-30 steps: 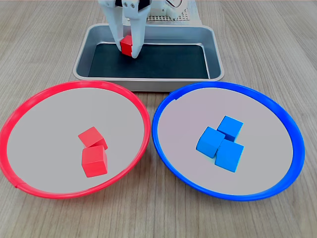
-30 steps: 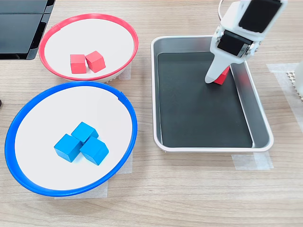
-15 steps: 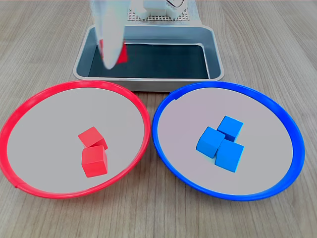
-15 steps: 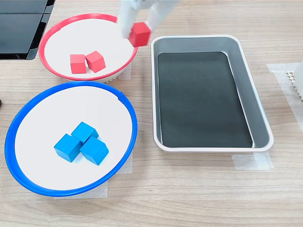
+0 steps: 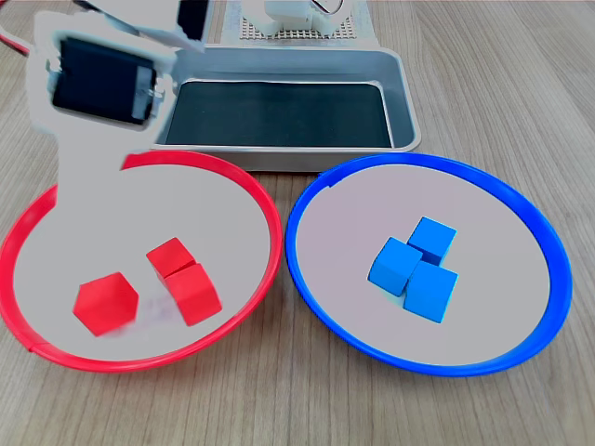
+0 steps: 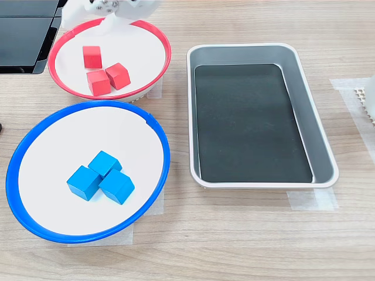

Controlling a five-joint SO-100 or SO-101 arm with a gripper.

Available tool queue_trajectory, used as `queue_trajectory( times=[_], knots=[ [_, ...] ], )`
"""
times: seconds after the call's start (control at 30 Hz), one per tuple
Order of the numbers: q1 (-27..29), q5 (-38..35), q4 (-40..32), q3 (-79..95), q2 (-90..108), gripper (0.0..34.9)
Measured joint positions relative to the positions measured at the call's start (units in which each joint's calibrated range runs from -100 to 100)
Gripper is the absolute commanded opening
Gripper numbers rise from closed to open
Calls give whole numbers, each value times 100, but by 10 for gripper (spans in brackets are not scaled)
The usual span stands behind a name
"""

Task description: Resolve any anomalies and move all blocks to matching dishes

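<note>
The third red block (image 5: 106, 302) lay in the red-rimmed dish (image 5: 265, 209), at about eight o'clock on the floor in the first exterior view, a little apart from the other two red blocks (image 5: 184, 279), which touched one another near the middle. In the second exterior view it (image 6: 92, 57) sat toward nine o'clock of that dish, just beside the pair (image 6: 108, 78).

The gripper (image 5: 79, 218) hung over the dish as a pale blur in the first exterior view; only its upper body showed at the top edge of the second exterior view. Whether its jaws stood wide or narrow I could not tell, and I could not tell whether a fingertip touched the block. The block looked to be resting on the dish floor, so I judged the step in hand to be the letting-go. To do it well, the jaws would need to part fully and the arm rise straight up, so that no finger dragged the cube or knocked the neighbouring pair.

Outward from there, the blue-rimmed dish (image 5: 307, 200) held three blue blocks (image 5: 414, 265) clustered touching at its centre. The silver tray (image 5: 402, 84), at twelve o'clock of both dishes in the first exterior view, showed only its black base (image 5: 279, 113). By my judgement every block sat in its matching dish.
</note>
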State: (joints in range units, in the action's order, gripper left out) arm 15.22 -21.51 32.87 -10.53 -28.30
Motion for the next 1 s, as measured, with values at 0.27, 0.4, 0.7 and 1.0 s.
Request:
queue_trajectory(
  times=[0.27,0.4,0.7,1.0],
  knots=[
    [-35,650,-1044,1479,895,1],
    [-381,1748,-2716,3938,2737,1],
    [-973,2325,-3752,8249,6411,1],
    [-1416,1900,-1868,11025,10247,1]
  ],
)
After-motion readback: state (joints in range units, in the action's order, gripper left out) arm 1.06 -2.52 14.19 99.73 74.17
